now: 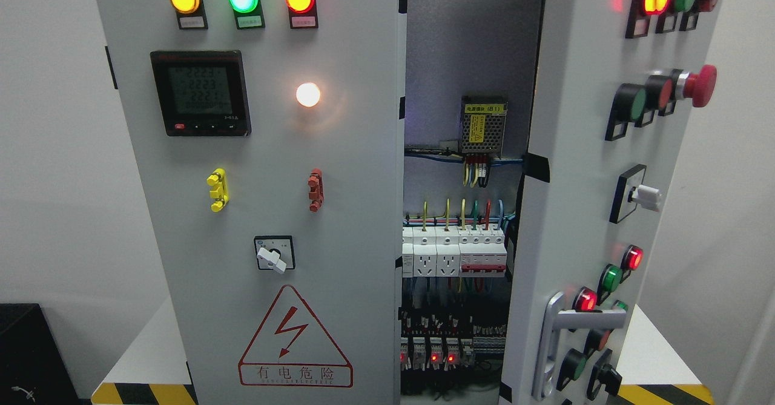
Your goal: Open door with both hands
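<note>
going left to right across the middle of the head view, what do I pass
Meter → yellow handle → white lamp → red handle → power supply inside the cabinet → open right door → red mushroom button.

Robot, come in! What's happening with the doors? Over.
Neither hand in view. Right door swung open, breakers and wiring showing. Left door shut. Nothing blocking the doors.

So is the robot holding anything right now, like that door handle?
Nothing that can be seen: neither hand is in view. The handle on the right door, which stands ajar, has no fingers on it.
</note>
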Motion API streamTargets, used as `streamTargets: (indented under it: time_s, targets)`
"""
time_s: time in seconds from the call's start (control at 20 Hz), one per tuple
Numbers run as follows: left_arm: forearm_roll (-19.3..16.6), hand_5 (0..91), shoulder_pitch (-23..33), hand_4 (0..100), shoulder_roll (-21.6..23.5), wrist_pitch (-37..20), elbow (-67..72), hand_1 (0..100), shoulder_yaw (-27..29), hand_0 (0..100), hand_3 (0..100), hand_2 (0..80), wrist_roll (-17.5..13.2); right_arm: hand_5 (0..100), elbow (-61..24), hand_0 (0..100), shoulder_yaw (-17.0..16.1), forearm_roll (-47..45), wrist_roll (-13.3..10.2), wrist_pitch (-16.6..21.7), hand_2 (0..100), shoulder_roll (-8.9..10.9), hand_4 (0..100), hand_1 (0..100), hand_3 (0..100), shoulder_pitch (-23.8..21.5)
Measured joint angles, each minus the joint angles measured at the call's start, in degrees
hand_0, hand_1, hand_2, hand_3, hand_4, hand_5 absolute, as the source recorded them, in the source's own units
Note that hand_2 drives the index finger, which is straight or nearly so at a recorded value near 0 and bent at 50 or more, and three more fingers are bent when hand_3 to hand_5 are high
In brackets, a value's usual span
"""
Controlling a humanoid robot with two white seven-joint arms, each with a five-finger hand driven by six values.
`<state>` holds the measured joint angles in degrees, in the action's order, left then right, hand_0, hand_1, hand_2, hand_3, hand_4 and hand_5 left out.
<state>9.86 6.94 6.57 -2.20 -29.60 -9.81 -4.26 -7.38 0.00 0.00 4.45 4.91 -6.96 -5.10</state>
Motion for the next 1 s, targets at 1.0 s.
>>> streamTargets:
  time_s: [1.0]
  targets:
    - [10.45, 0.0, -2.02, 0, 10.99, 0.35, -40.66, 0, -4.12, 0, 0, 0.0, -6.16, 0, 0.00, 0, 0.00, 0.00, 0.00, 0.00, 0, 0.00, 0, 0, 0, 0.00]
